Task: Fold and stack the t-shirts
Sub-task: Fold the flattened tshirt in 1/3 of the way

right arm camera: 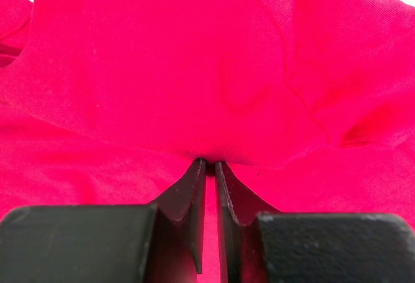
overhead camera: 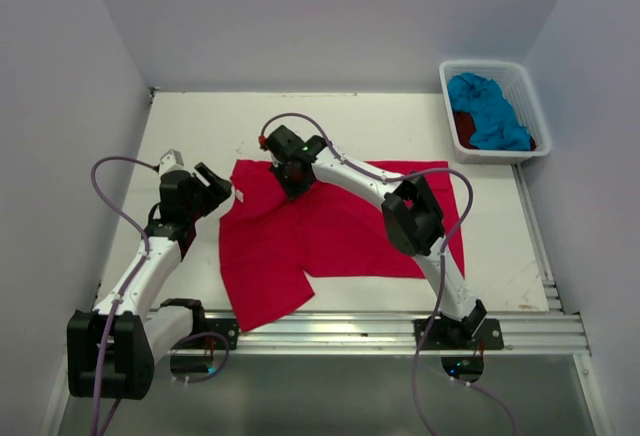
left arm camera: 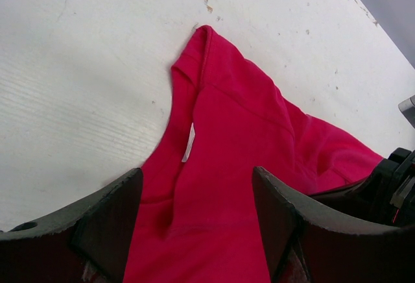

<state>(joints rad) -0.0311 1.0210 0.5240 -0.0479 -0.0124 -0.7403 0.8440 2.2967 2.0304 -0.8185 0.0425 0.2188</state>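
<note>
Black, wedge-shaped fingers of the right gripper stand all but closed, only a thin slit between them. A ridge of the red-pink t-shirt is drawn into their tips, with creases fanning out from that spot, so it reads as a light pinch. Ahead of those tips the shirt lies in soft, matte knit folds, part spread and part rumpled.

Just to that gripper's left, the left gripper hovers with its jaws wide apart and nothing in them. Below and ahead of it lie the curved neckline and a small white label.

As I judge it, a pinch this shallow may slip, or catch only one layer, and the fold would then land skewed. Thin cloth also slides easily on the smooth white table, so the whole shirt could drag instead of folding. If the left jaws close on the collar alone, the neckline may stretch.

Well beyond the right gripper, to its right, a white slotted basket holds the crumpled turquoise t-shirt and, under it, the dark red t-shirt.
</note>
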